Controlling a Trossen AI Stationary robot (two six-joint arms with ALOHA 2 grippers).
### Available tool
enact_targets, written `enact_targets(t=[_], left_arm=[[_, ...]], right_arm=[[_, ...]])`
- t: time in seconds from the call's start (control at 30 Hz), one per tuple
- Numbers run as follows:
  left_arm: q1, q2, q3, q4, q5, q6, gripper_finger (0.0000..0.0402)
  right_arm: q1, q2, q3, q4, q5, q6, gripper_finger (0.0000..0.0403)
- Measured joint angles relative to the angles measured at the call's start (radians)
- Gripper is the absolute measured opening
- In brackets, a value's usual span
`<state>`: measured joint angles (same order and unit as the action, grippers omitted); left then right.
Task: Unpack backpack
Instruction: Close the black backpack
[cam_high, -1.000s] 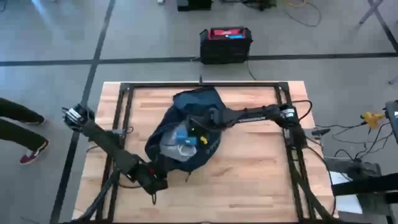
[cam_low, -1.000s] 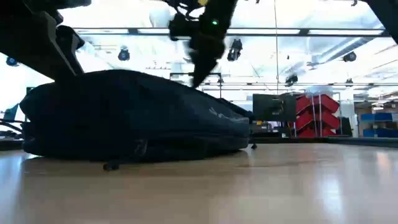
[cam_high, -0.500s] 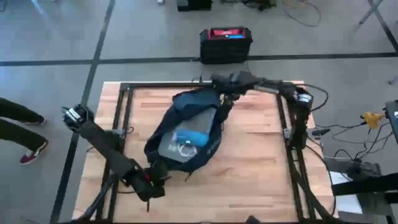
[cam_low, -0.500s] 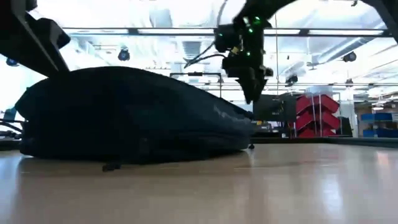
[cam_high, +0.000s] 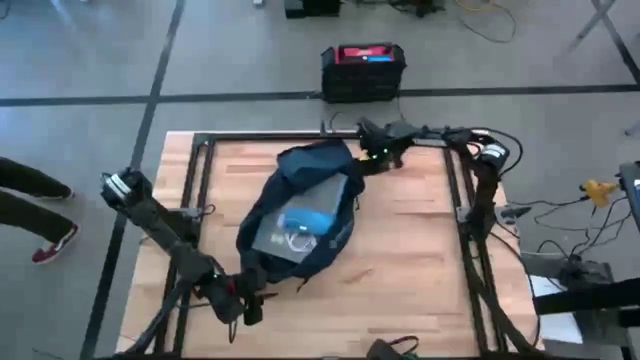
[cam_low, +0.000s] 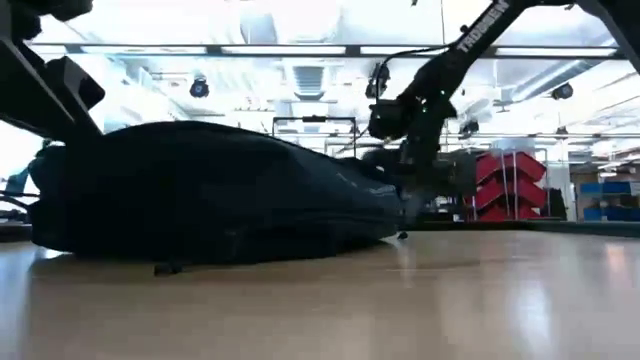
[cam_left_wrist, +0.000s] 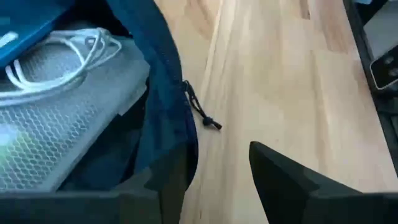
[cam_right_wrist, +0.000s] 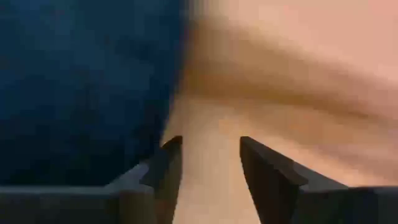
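The dark navy backpack (cam_high: 300, 180) lies flat on the wooden table with its opening facing up. Inside it I see a grey mesh pouch (cam_left_wrist: 62, 124), a blue item (cam_high: 310, 215) and a coiled white cable (cam_left_wrist: 56, 62). My left gripper (cam_left_wrist: 214, 152) is open at the backpack's near end (cam_high: 252, 305), with bare wood between its fingers. My right gripper (cam_right_wrist: 209, 140) is open and low beside the backpack's far right side (cam_high: 368, 160). It slants down, with wood between its fingers and the navy cloth (cam_right_wrist: 81, 81) next to one finger. My left gripper has one finger (cam_left_wrist: 168, 180) right at the backpack's near rim (cam_left_wrist: 183, 140). I cannot tell whether it touches the cloth. Nothing lies between its fingers.
A zipper pull cord (cam_left_wrist: 202, 112) trails from the rim onto the wood. A black metal frame (cam_high: 200, 200) borders the table. A black box with a red top (cam_high: 363, 70) stands on the floor beyond the far edge. A person's legs (cam_high: 35, 215) show at left. Bare wood (cam_high: 410, 250) lies right of the backpack.
My right gripper has left the backpack's opening and swung toward the table's far right. It rolled its wrist as it went, then sank beside the backpack's far right side. The backpack stays where it was.
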<state>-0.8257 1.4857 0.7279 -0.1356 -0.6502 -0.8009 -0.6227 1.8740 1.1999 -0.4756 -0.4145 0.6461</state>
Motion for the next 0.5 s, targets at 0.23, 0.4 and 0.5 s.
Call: enact_targets(t=[0.23,0.4,0.5], left_arm=[[0.0,0.0,0.01,0.0,-0.004,-0.012,0.0156],[0.01,0.0,0.003,-0.005,-0.018,-0.007,0.0156],[0.024,0.0,0.003,-0.005,-0.038,0.008,0.0156]], right_arm=[[0.116,-0.079,0.08,0.182,0.018,-0.174,0.0017],[0.336,-0.13,0.143,0.182,0.123,-0.517,0.0011],[0.49,-0.121,0.151,0.182,0.178,-0.645,0.001]])
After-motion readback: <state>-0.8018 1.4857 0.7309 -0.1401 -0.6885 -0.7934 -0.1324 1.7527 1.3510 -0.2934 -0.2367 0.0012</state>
